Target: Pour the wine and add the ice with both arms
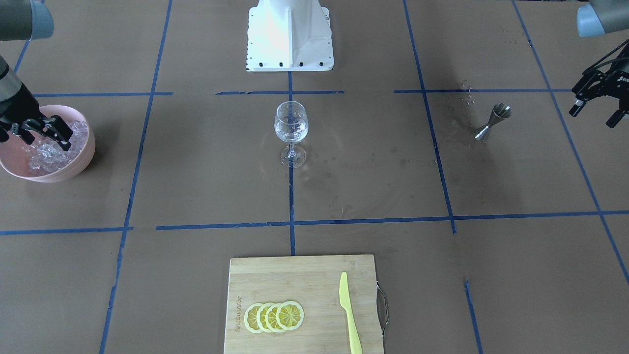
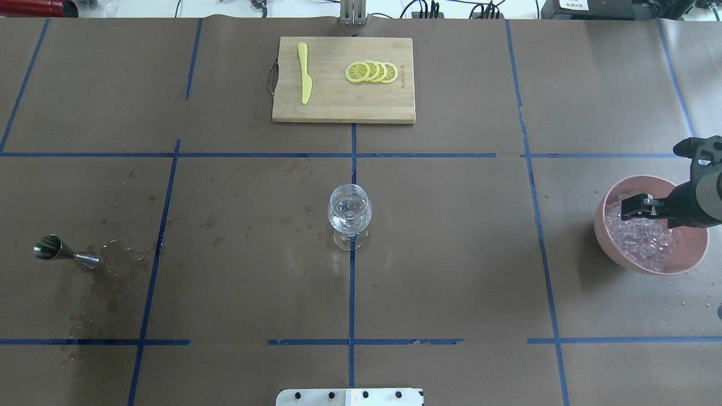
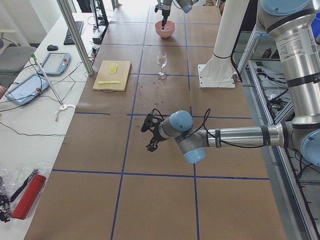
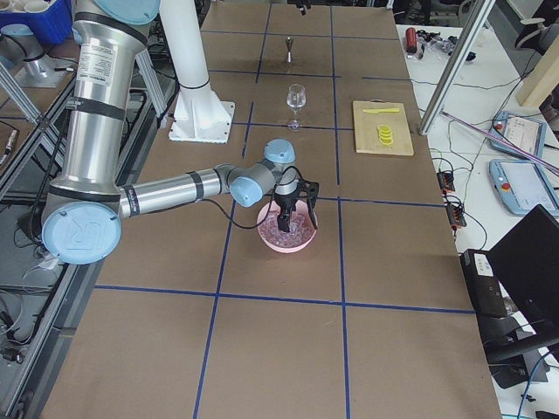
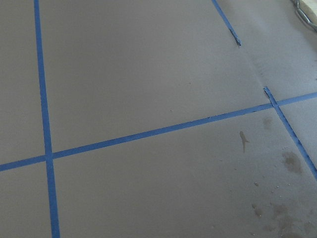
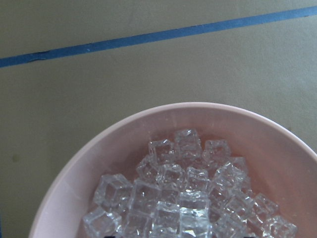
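Note:
A clear stemmed glass (image 1: 291,125) stands at the table's centre and also shows in the overhead view (image 2: 350,211). Its bowl glints with clear contents; I cannot tell wine from ice there. The ice (image 1: 49,150) fills a pink bowl (image 1: 73,169), seen close in the right wrist view (image 6: 183,198). My right gripper (image 1: 46,140) is open, its fingers hanging just over the ice (image 2: 643,239). My left gripper (image 1: 593,117) is open and empty, hovering beyond a steel jigger (image 1: 493,121) that stands upright.
Wet spots and droplets (image 2: 113,265) spread around the jigger (image 2: 59,252) and near the glass. A bamboo cutting board (image 1: 295,275) at the operators' side holds lemon slices (image 1: 275,316) and a yellow knife (image 1: 349,314). The white robot base (image 1: 290,34) is behind the glass.

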You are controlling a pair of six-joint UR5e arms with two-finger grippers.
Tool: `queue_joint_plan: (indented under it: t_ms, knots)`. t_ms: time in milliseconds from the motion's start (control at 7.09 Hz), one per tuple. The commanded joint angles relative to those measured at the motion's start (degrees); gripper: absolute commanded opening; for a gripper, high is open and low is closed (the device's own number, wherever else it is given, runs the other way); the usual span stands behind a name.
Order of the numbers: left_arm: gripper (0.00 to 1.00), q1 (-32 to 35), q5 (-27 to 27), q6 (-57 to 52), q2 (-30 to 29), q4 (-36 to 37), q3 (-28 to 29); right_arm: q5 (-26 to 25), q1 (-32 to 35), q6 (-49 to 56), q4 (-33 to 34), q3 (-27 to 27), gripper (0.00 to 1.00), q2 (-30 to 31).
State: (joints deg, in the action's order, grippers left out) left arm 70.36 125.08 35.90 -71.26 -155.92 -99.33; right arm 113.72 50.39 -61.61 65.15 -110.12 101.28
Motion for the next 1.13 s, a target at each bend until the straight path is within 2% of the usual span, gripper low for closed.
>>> queue_joint_plan:
  t_ms: [0,141,282,705,987]
  knots:
    - [1.0,0.04,-0.01,0.14,0.07,0.0,-0.42,-0.69,-0.21,-0.18,-0.2,0.96,0.55,0.06]
    - [1.0,0.04,-0.01,0.14,0.07,0.0,-0.86,-1.04,-0.21,-0.18,-0.2,1.22,0.39,0.15]
    - [1.0,0.04,-0.01,0.4,0.15,0.0,-0.95,-1.04,-0.12,-0.18,-0.2,0.97,0.02,0.24]
    - [1.0,0.22,-0.1,1.72,0.24,0.0,-1.65,-1.04,0.14,-0.09,-0.2,-1.04,0.0,0.15]
    - [1.0,0.22,-0.1,1.72,0.68,-1.32,-1.74,-0.25,1.28,-0.35,0.58,-9.79,0.0,0.33]
